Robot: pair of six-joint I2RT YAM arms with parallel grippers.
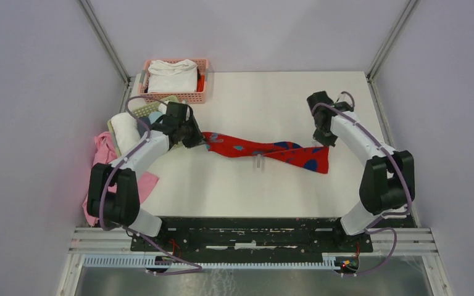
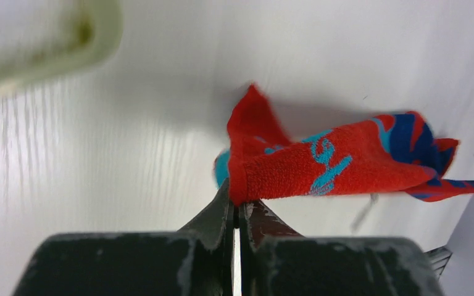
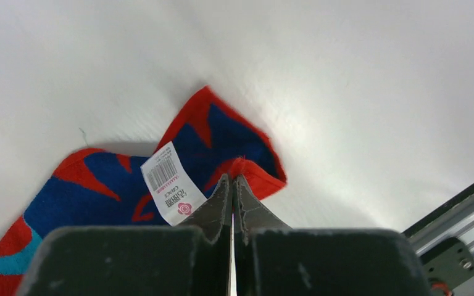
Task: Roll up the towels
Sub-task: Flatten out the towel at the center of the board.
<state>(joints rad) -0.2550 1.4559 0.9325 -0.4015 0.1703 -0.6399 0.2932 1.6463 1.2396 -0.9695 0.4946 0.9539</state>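
The red towel with teal-blue marks (image 1: pixel 259 150) is held up, stretched between my grippers, over the middle of the table. My left gripper (image 1: pixel 197 139) is shut on its left corner, and the left wrist view shows the fingertips (image 2: pixel 237 202) pinching the red towel (image 2: pixel 321 166). My right gripper (image 1: pixel 323 142) is shut on the towel's right corner; the right wrist view shows the pinch (image 3: pixel 234 179), the towel (image 3: pixel 99 185) and its white label (image 3: pixel 170 182). A rolled white towel (image 1: pixel 123 131) lies at the left edge, with a small light blue towel (image 1: pixel 155 117) partly hidden behind my left arm.
A pink basket (image 1: pixel 201 92) at the back left holds a folded white cloth (image 1: pixel 173 77). A pale green tray (image 1: pixel 151 106) lies in front of it and shows blurred in the left wrist view (image 2: pixel 37 43). A plain pink cloth (image 1: pixel 102 154) hangs off the left edge.
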